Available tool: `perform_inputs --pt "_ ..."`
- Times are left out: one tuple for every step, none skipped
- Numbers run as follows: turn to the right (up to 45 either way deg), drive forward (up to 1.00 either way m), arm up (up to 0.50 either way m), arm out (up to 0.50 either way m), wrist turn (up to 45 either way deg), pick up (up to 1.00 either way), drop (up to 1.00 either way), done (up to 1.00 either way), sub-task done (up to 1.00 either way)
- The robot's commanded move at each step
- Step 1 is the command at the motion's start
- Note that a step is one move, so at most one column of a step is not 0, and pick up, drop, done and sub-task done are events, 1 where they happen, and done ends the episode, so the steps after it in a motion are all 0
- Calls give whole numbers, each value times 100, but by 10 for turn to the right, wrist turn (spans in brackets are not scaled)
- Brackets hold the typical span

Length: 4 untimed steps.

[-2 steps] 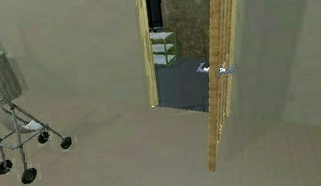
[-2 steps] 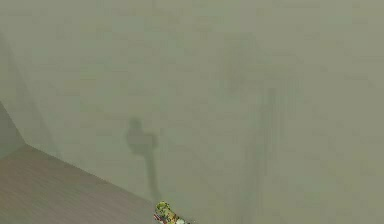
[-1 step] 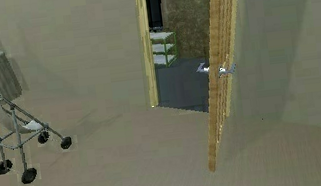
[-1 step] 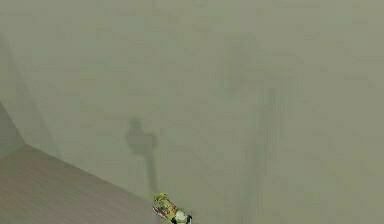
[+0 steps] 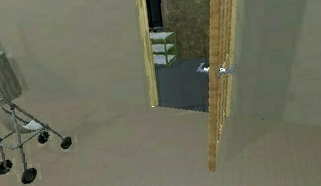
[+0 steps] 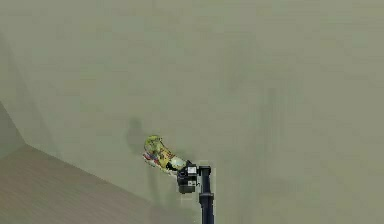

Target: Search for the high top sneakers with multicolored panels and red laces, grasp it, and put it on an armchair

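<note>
Holding multicoloured sneaker [image 6: 156, 152] in pincer [image 6: 172, 164], clear of floor [image 6: 50, 195]. Hangs just up-left of pincer's dark body, with bare wall [image 6: 250, 80] behind. Floor low and left of pincer. Seen ahead: open wooden door [image 5: 222, 74], 1 stroller [image 5: 17, 127].

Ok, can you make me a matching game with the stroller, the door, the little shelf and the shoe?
Things:
1. stroller
2. door
3. shelf
4. sneaker

What fits:
A. green and white
B. hanging in the air
C. standing on wheels
D. wooden, swung open

Pairs: 1-C, 2-D, 3-A, 4-B
</note>
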Motion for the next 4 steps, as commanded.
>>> perform_inputs --pt "0 0 46 0 0 0 0 0 0" --pt "0 0 0 0 -450 0 0 0 0" --pt "0 0 0 0 -450 0 0 0 0" --pt "0 0 0 0 -300 0 0 0 0"
